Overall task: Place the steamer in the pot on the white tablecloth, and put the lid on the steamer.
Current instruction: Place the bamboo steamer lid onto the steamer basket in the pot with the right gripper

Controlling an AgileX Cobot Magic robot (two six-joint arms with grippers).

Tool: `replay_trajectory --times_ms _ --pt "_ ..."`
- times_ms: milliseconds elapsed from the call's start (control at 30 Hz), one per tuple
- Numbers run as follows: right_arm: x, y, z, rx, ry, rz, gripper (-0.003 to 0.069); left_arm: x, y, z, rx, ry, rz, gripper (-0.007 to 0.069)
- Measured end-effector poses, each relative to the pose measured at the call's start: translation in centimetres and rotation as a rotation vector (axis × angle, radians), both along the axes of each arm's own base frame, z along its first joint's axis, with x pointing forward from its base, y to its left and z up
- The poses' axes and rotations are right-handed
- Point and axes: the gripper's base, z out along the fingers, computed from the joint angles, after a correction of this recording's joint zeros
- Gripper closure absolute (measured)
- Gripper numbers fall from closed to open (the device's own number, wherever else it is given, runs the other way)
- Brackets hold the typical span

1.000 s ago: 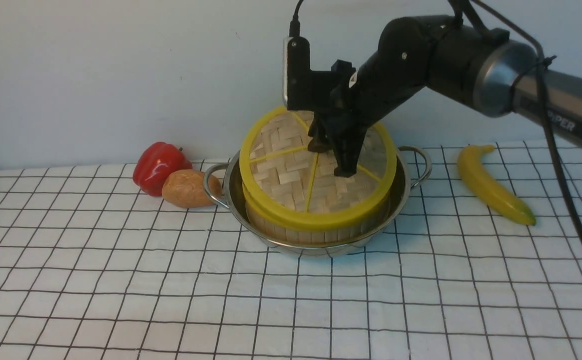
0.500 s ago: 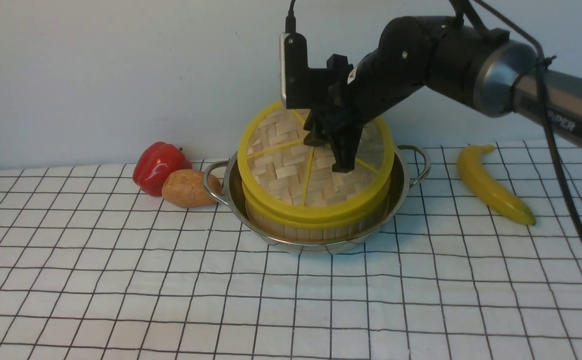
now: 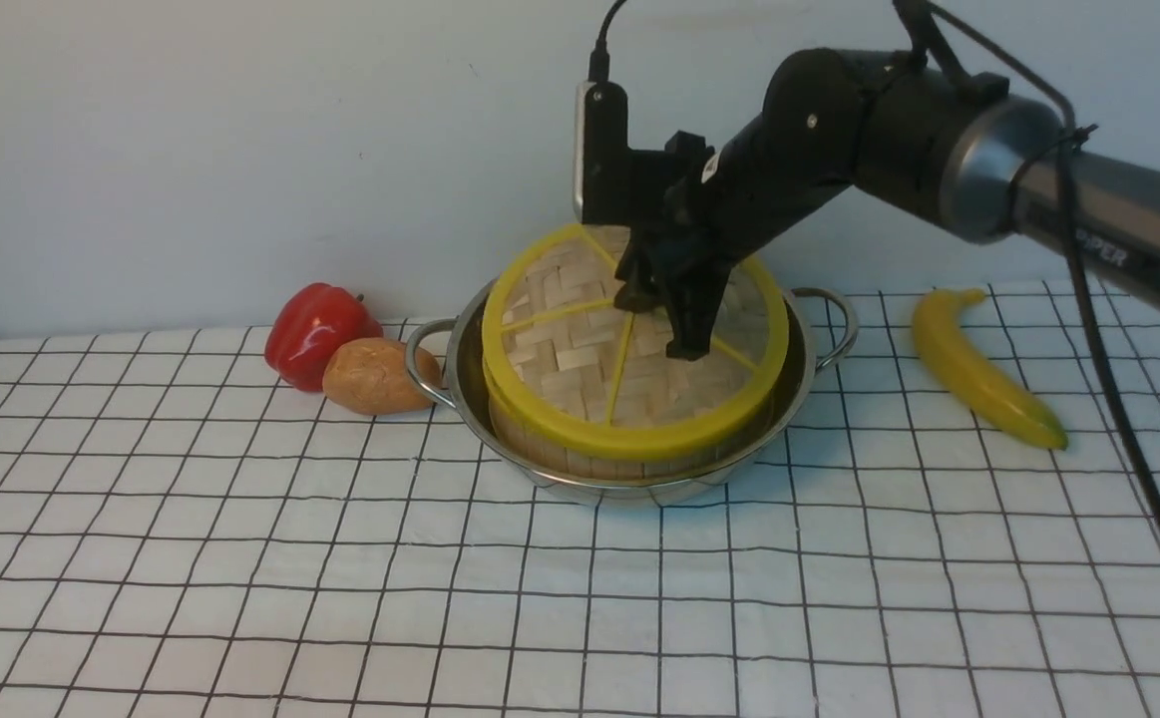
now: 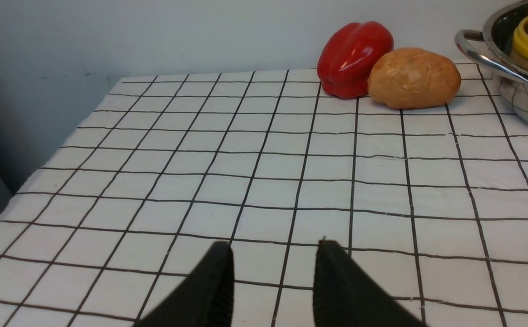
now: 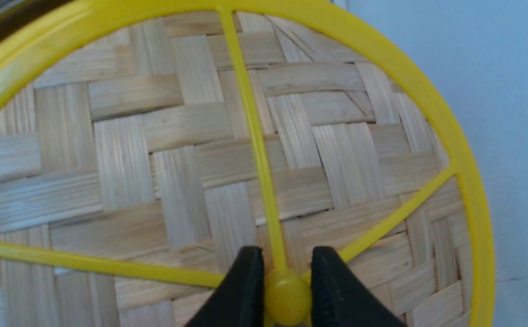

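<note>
Woven-bamboo lid [image 3: 580, 364] has shifted rightward over the steamer [image 3: 589, 464] (still tilted, not seated); right gripper [image 5: 286, 255] stays clamped on its hub [image 5: 287, 297]

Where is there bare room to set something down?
Bare: the white tablecloth between the pot and its near edge, and the strip between pot and banana. Crowded: pepper and potato beside the pot's left handle.

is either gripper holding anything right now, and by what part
The right gripper is shut on the lid, pinching the yellow knob at its centre. The left gripper is open and holds nothing.
</note>
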Motion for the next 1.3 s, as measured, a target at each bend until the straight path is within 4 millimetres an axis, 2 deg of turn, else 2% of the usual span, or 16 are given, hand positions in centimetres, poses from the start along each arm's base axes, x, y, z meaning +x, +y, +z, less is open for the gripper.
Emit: replay_trajectory --times_ms 1300 --pt "0.53 0.15 -0.42 -0.07 -0.12 0.123 0.0514 0.0 0.0 0.0 0.0 0.0 0.0 0.0382"
